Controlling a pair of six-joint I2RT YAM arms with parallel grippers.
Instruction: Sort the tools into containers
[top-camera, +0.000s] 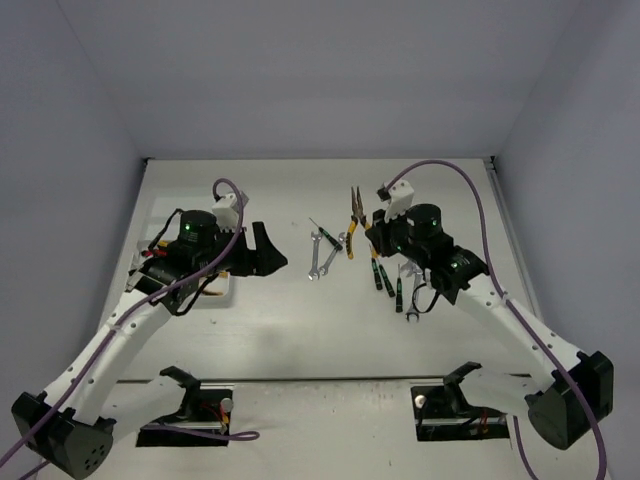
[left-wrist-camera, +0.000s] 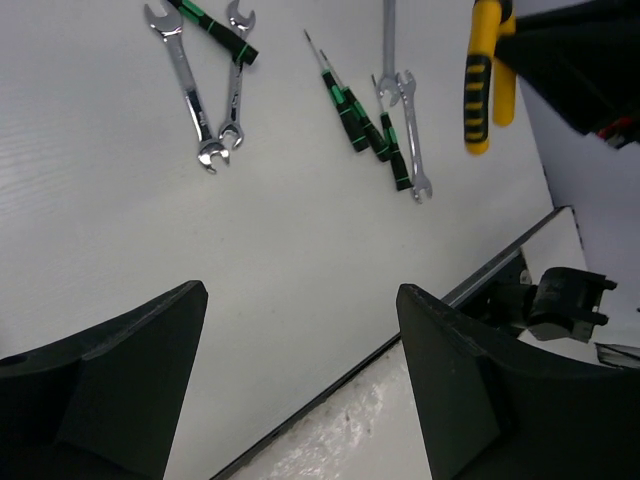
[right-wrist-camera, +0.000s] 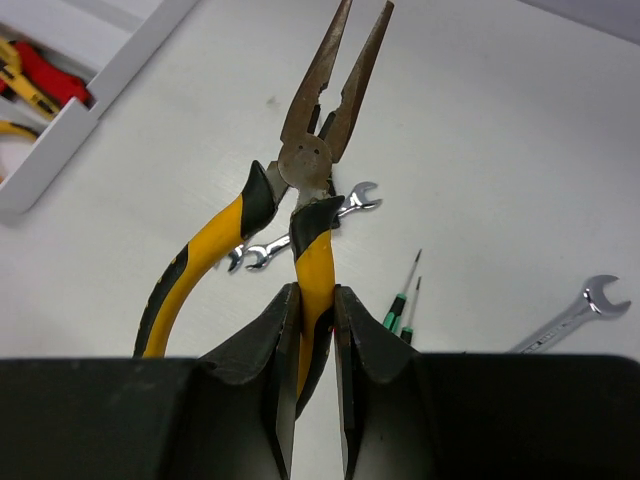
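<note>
My right gripper (right-wrist-camera: 315, 300) is shut on one yellow-and-black handle of the long-nose pliers (right-wrist-camera: 318, 170), which hang above the table with their nose pointing away (top-camera: 354, 212). Below them lie two small silver wrenches (top-camera: 320, 255). Black-green screwdrivers (top-camera: 382, 275) and another wrench (top-camera: 411, 308) lie further right. A corner of the white tray (right-wrist-camera: 70, 125) shows in the right wrist view, with red and yellow cutters (right-wrist-camera: 40, 80) inside. My left gripper (left-wrist-camera: 302, 295) stands open and empty over bare table, left of the wrenches (left-wrist-camera: 185, 80).
In the top view the left arm (top-camera: 200, 250) covers most of the tray. The table's near edge (left-wrist-camera: 400, 340) runs nearer to me than the left fingers. The lifted pliers' handles (left-wrist-camera: 480, 80) hang at the top right of the left wrist view.
</note>
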